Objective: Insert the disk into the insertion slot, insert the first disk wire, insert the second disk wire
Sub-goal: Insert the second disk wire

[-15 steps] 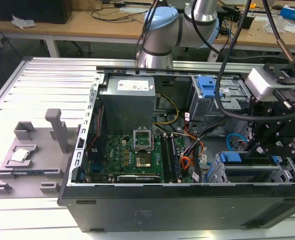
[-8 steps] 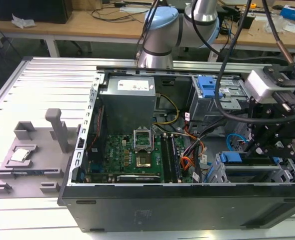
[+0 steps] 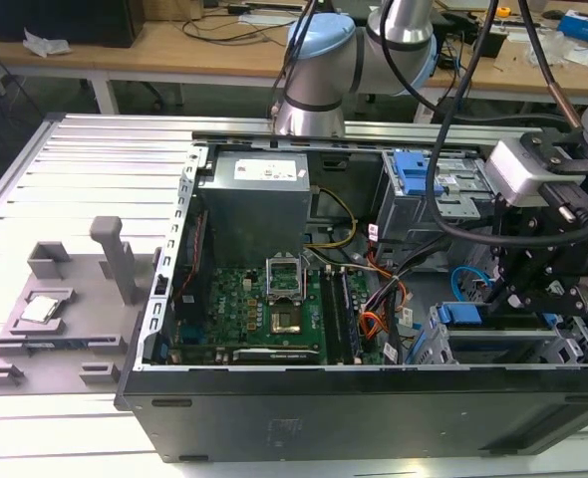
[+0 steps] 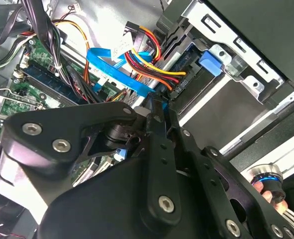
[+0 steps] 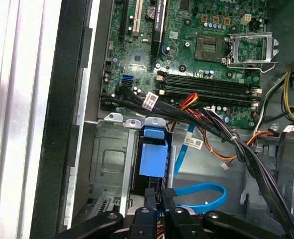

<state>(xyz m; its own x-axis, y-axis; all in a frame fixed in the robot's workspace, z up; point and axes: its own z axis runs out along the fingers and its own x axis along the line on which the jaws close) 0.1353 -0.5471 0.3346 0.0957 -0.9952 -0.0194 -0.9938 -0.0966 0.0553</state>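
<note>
The disk sits in the insertion slot (image 5: 109, 159) of the grey cage, and its blue carrier tab (image 5: 153, 159) sticks out at the end. In the exterior view the carrier (image 3: 460, 314) lies in the low cage (image 3: 503, 344) at the case's right. My gripper (image 5: 159, 196) hangs just behind the disk, shut on the plug end of the second disk wire (image 5: 202, 190), a blue loop. In the second wrist view the blue cable (image 4: 114, 67) runs to my gripper (image 4: 156, 107). The first disk wire (image 4: 152, 57) ends in a black plug (image 4: 176, 85) at the disk's back edge.
The motherboard (image 3: 264, 309) and power supply (image 3: 254, 199) fill the case's left half. A taller cage with a blue latch plate (image 3: 414, 174) stands behind. A thick black cable bundle (image 5: 236, 144) crosses near the loop. A grey fixture tray (image 3: 65, 309) lies outside on the exterior view's left.
</note>
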